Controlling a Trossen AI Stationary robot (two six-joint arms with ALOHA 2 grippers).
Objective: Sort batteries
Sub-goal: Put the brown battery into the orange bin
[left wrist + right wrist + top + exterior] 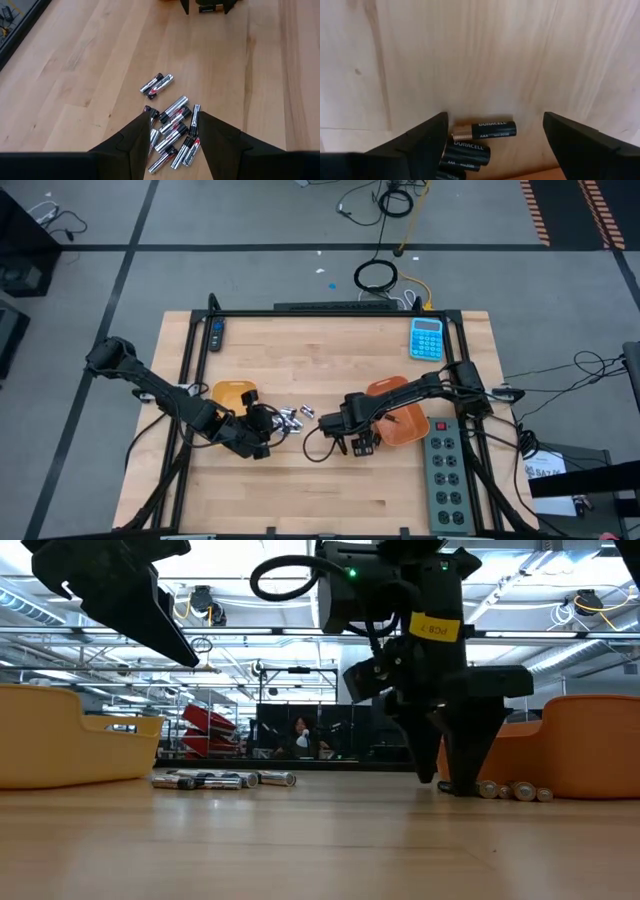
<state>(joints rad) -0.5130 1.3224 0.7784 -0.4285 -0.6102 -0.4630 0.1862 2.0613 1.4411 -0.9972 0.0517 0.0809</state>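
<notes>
A heap of silvery-grey batteries (172, 125) lies flat at mid-table (293, 417), between the yellow tray (235, 395) and the orange tray (400, 420). My left gripper (174, 120) hovers open above this heap, a finger on each side, clear of the table in the low view. A few dark brown-black batteries (485, 131) lie on the wood beside the orange tray's wall (590, 740). My right gripper (492, 122) points straight down, open, fingertips at table height (455, 780), one finger right beside the dark batteries. My right gripper stands with one finger (427, 137) right against the dark batteries' ends (451, 150), coming from above, and that finger hides the spot. I cannot tell whether it touches them. The batteries lie flat on the table.
A blue calculator (427, 338) sits at the far right of the table and a grey power strip (447, 475) along the right edge. A dark remote (217, 333) lies far left. Bare wood stretches along the near edge (330, 500).
</notes>
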